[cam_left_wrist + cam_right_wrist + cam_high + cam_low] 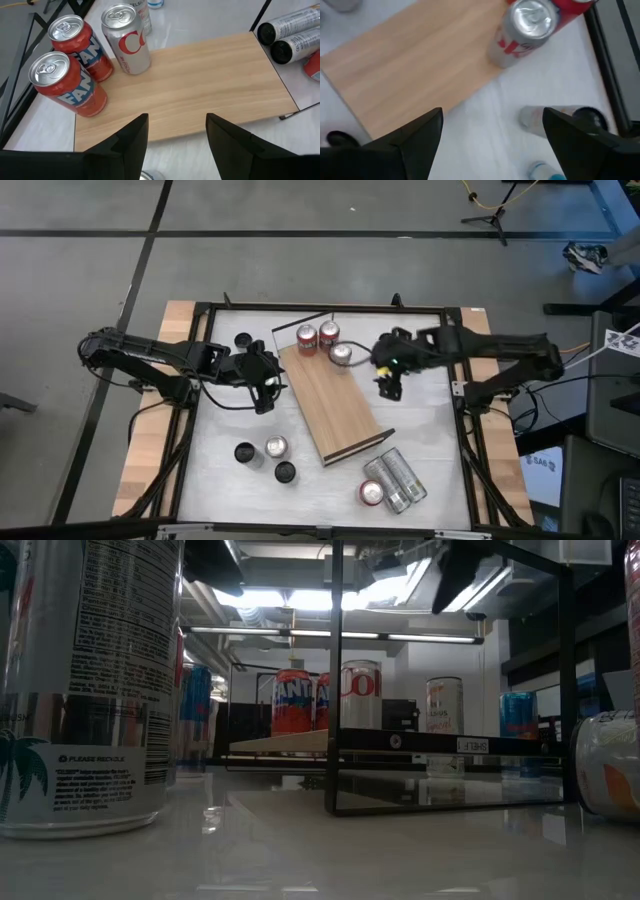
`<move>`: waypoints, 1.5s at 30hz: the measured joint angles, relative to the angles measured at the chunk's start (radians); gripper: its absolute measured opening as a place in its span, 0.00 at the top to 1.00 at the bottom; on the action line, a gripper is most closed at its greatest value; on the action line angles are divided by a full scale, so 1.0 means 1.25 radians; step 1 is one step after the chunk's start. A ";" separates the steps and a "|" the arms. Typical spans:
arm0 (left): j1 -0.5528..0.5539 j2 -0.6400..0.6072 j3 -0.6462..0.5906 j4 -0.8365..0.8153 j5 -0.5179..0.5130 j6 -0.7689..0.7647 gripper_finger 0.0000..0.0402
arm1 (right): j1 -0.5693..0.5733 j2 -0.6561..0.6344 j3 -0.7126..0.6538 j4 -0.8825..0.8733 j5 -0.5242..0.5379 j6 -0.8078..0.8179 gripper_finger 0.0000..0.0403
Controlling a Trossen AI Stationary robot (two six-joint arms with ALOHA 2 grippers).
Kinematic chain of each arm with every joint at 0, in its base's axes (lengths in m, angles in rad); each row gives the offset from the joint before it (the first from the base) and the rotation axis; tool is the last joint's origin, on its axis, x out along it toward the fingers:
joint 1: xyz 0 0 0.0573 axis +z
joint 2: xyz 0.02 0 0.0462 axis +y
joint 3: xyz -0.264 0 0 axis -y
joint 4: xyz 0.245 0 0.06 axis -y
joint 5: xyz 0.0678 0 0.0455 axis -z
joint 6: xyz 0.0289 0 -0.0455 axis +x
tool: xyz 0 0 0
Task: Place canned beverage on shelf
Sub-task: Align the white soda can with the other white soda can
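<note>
The shelf (335, 405), a long light-brown board, lies aslant on the middle of the white table. On its far end stand two red cans (67, 82) (80, 45) and a silver can (127, 40), each on its base. My left gripper (268, 385) hovers open at the shelf's left long edge, and the left wrist view shows bare board (200, 90) between its fingers. My right gripper (388, 385) hovers open to the right of the shelf, above bare table. The silver can (525, 30) is beyond its fingers, and nothing is between them.
Three cans (244, 453) (276, 447) (285, 472) stand near left. A dark can (243, 340) stands far left. Silver cans (395, 480) lie near right and a red one (372, 493) stands by them. Below my right gripper are a pale can (555, 120) and another (542, 170). A black frame (455, 370) rims the table.
</note>
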 joint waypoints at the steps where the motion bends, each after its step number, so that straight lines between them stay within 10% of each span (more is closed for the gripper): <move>1: 0.000 0.000 0.000 0.000 0.000 0.000 0.52 | 0.015 -0.015 -0.019 0.014 0.004 0.013 0.16; 11: 0.000 0.000 0.000 0.000 0.005 -0.020 0.46 | 0.124 -0.058 -0.085 0.089 0.016 0.062 0.16; 27: -0.039 0.032 0.000 0.098 0.119 -0.152 0.02 | 0.142 -0.055 -0.085 0.123 0.016 0.063 0.16; 45: -0.217 0.094 0.001 0.344 0.151 0.008 0.02 | 0.142 -0.054 -0.085 0.122 0.015 0.063 0.16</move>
